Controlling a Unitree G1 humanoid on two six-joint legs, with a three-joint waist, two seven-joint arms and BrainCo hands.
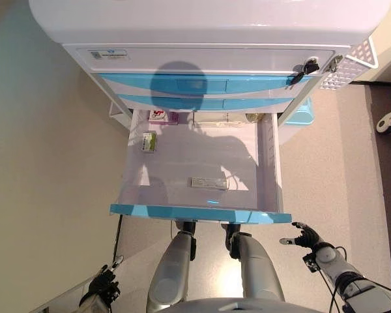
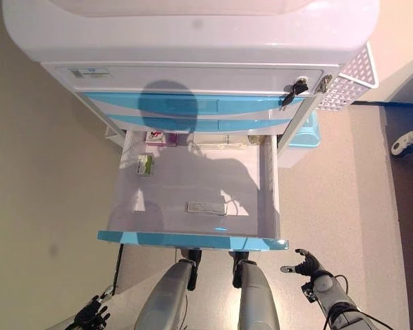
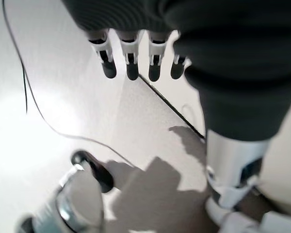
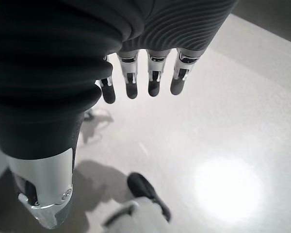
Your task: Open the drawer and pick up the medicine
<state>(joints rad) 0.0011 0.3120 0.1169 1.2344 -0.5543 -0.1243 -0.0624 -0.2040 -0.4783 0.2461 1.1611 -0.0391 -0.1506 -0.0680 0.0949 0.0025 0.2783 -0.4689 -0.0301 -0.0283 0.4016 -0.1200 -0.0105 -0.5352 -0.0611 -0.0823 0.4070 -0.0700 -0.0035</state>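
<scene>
The small green-and-white medicine box (image 1: 149, 141) lies in the far left part of the pulled-out white drawer with a light-blue front (image 1: 201, 213), close to its left wall. Near the front of the same drawer rests a small, long silvery-white box, and along the back edge sit a pink-and-white box (image 1: 163, 117) and a long white box (image 1: 216, 122), partly tucked under the cabinet. The drawer hangs wide open from the white medical cart with blue drawer fronts (image 1: 202, 78) — two more blue drawers above it are closed. The right hand (image 1: 305, 236) hovers just past the drawer's front right corner, fingers straight and relaxed, holding nothing. The left hand (image 1: 102, 285) hangs low by the floor, well apart from the drawer — its fingers straight too, nothing in them.
</scene>
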